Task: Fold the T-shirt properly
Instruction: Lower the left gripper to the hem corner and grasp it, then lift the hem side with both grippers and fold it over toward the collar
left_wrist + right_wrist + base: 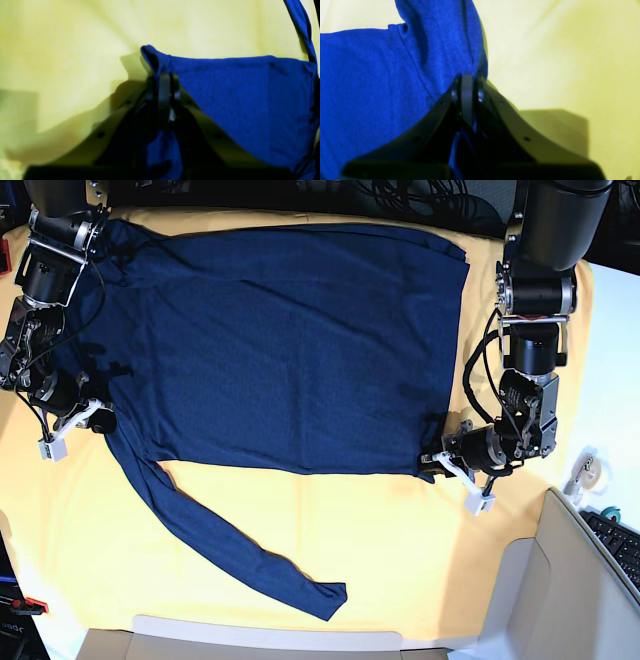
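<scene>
Dark navy-blue long-sleeved knit T-shirt (280, 340) lies flat on the yellow cloth (400, 550) over the table. Left claw (162, 82) pinches its hem corner, right claw (467, 85) pinches the shoulder edge. Best lift both evenly, keeping fabric taut.

I see a yellow cloth (300, 520) covering the table under even light, a keyboard (618, 542) at the near right corner and dark cables (400, 195) on the arms
</scene>
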Robot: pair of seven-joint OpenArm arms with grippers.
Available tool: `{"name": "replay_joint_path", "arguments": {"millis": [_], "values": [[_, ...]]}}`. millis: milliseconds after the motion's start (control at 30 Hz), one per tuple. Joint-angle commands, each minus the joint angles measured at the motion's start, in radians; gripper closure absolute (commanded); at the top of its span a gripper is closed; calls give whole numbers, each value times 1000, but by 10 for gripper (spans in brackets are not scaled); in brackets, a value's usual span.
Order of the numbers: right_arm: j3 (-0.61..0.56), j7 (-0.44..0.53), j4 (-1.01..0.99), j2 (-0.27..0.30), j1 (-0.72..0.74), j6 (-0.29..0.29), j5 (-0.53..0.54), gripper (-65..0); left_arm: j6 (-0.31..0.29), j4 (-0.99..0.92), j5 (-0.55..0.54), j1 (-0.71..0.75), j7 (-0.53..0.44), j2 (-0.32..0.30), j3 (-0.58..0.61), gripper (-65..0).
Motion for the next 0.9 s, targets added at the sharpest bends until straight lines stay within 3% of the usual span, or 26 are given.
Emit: {"name": "replay_joint_path", "arguments": {"millis": [0, 167, 333, 500, 867], "values": [[-9, -70, 0, 3, -4, 2, -41, 0, 1, 6, 27, -13, 41, 4, 22, -1], [-5, -70, 1, 5, -4, 2, -40, 0, 1, 152, 26, 10, 81, 1, 32, 0], [-5, -72, 50, 9, -7, 2, -43, 0, 4, 360, 23, 73, 158, -41, 25, 0], [-5, -72, 202, 9, -46, 2, -46, 0, 2, 514, 23, 143, 222, -64, -83, 0], [-2, -65, 334, 32, -158, 2, -46, 0, 1, 888, 23, 338, 386, -119, -263, 0]]}}
